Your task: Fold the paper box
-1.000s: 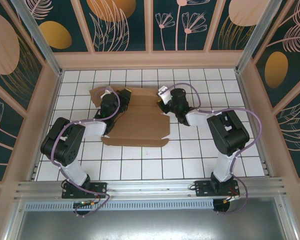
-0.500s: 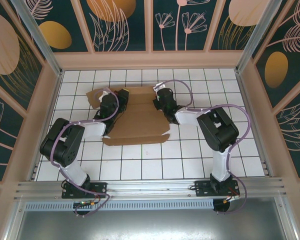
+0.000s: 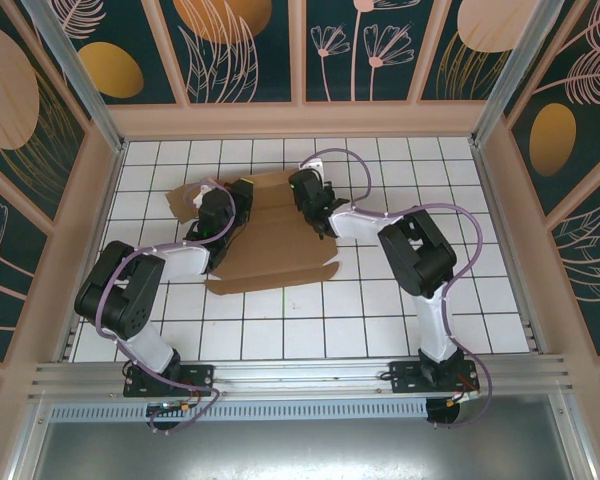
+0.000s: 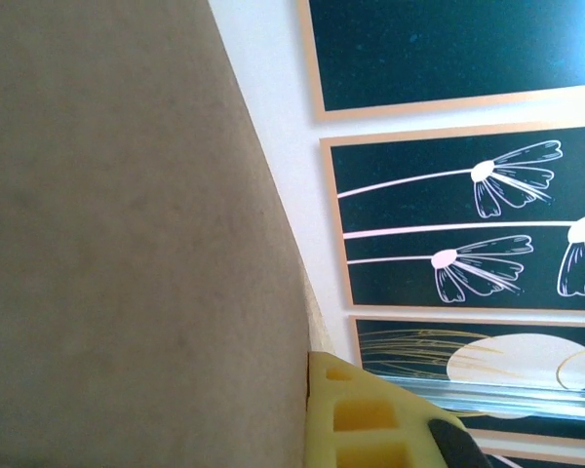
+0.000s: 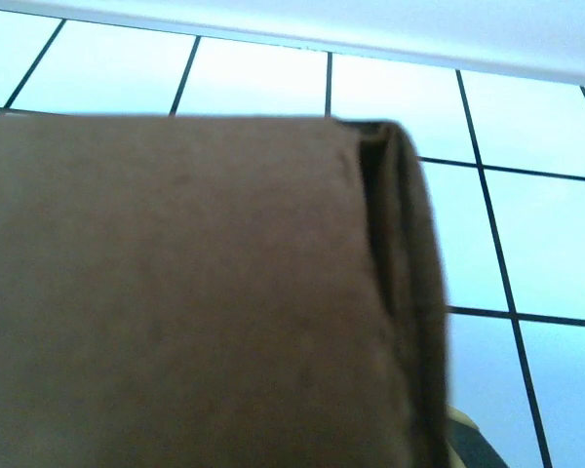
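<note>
On the white tiled table [image 3: 380, 320], the paper box [image 3: 275, 250] is laid mostly flat, left of centre and in the far half. Its near edge is skewed, the left corner nearer than the right. The long axis runs left to right, with loose flaps pointing far-left. Further back, the left end effector [image 3: 223, 208] is pressed together on the left side panel, with cardboard held against its yellow pad [image 4: 361, 419]. The right end effector [image 3: 308, 192], partly spread a second ago, has been swung leftward and clamped on the right side panel, which appears drawn inward. A side-wall fold is judged to be under way, with both sides gripped.
</note>
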Action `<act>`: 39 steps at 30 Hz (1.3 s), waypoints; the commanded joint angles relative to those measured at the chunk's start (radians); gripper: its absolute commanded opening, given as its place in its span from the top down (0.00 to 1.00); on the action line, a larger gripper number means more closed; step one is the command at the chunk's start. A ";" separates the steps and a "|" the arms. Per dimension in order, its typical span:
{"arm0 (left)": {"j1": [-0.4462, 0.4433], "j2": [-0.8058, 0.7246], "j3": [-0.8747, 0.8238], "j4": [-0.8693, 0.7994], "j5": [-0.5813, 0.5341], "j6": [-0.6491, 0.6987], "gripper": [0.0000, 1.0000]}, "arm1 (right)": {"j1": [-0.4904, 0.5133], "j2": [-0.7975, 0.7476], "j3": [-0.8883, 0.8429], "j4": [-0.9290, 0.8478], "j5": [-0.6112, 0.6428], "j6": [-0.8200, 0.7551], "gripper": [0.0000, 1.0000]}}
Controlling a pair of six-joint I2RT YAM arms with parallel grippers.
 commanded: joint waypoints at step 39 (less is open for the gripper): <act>-0.038 -0.125 -0.009 -0.287 0.030 0.188 0.46 | -0.143 -0.051 -0.139 -0.062 -0.072 0.107 1.00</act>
